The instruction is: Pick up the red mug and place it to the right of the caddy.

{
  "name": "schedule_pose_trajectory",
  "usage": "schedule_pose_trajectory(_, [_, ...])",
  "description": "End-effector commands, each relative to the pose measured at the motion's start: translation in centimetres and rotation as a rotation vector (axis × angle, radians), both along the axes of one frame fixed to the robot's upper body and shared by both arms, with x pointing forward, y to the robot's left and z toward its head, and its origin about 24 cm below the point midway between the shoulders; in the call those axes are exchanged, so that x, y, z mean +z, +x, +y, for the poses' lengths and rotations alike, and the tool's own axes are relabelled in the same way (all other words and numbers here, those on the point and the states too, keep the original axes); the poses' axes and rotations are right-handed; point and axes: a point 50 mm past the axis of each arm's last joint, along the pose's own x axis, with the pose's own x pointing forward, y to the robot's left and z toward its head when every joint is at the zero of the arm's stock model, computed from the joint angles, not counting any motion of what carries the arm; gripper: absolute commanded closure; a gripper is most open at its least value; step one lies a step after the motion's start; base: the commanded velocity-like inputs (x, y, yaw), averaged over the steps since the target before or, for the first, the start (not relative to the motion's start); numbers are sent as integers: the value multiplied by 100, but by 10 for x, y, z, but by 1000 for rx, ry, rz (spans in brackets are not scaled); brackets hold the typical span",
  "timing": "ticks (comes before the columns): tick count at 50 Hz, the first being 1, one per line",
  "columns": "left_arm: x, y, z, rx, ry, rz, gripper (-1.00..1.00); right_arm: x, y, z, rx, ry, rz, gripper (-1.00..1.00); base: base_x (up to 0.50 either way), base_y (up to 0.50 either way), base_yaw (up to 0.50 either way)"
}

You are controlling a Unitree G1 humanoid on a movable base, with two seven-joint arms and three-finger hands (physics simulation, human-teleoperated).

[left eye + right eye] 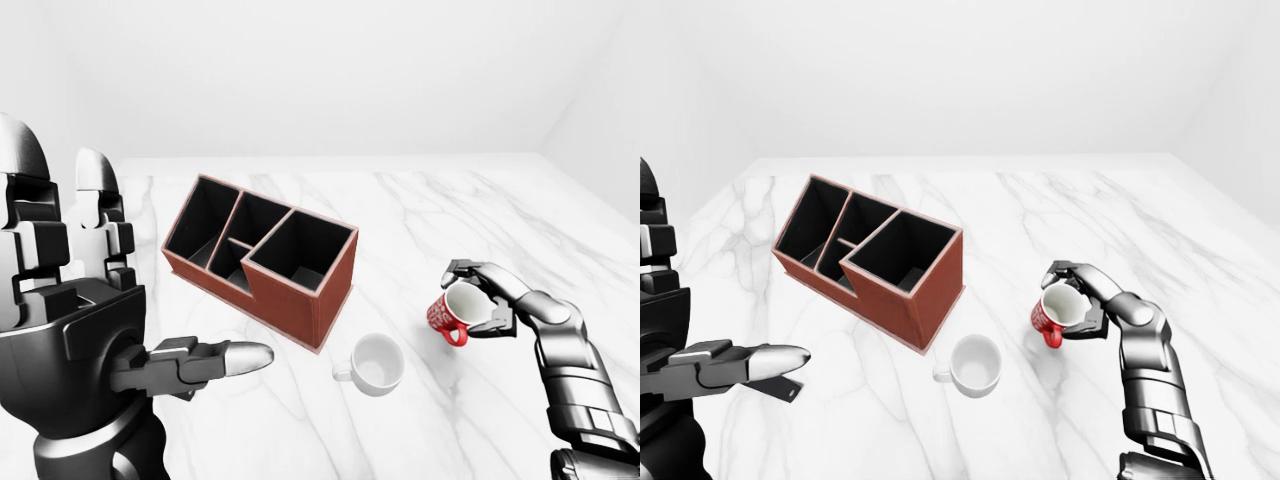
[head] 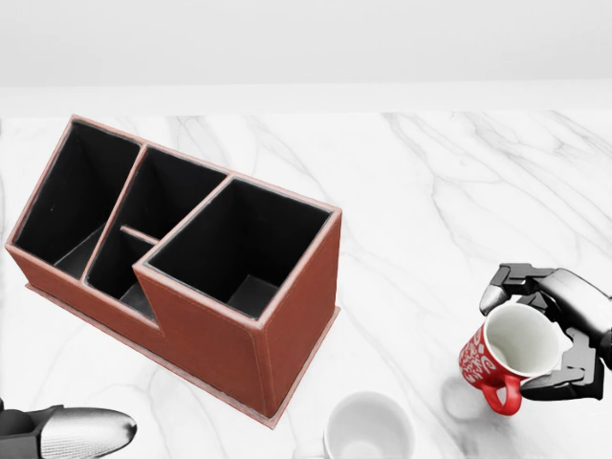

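The red mug (image 2: 497,359), white inside with a white pattern, hangs tilted just above the marble, at the lower right of the head view. My right hand (image 2: 550,330) is shut on it, fingers wrapped over the rim and side. The red-brown caddy (image 2: 182,263) with black compartments stands to the left of the mug, well apart from it. My left hand (image 1: 215,362) hovers low at the left of the left-eye view, fingers stretched out flat and holding nothing.
A white mug (image 2: 368,428) sits on the marble table (image 2: 459,191) between the caddy's near corner and the red mug. The table's far edge meets a plain white wall at the top of the head view.
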Motion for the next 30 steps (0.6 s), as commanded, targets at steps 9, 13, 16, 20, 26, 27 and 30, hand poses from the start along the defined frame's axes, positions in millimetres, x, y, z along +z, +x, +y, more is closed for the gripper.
schedule_pose_trajectory(9, [-2, 11, -1, -8, -20, 12, -100, 1, 43, 28, 22, 162, 26, 100, 0, 0, 0])
schedule_pose_trajectory(13, [-1, 9, -1, -8, -18, 1, -100, -1, 48, 32, 10, 180, 43, 100, 0, 0, 0])
schedule_pose_trajectory(16, [-4, 13, 0, -6, -21, 25, -100, -6, 52, 41, 16, 184, 61, 100, 0, 0, 0])
schedule_pose_trajectory(20, [-3, 11, 0, -6, -21, 13, -100, -4, 60, 52, 30, 209, 65, 100, 0, 0, 0])
schedule_pose_trajectory(26, [0, 9, 0, -5, -20, -1, -100, -13, 65, 62, 20, 207, 114, 100, 0, 0, 0])
schedule_pose_trajectory(27, [0, 9, 0, -4, -19, -3, -100, -13, 65, 64, 22, 209, 114, 100, 0, 0, 0])
schedule_pose_trajectory(30, [0, 10, 0, -4, -20, -1, -100, -12, 67, 67, 27, 210, 116, 100, 0, 0, 0])
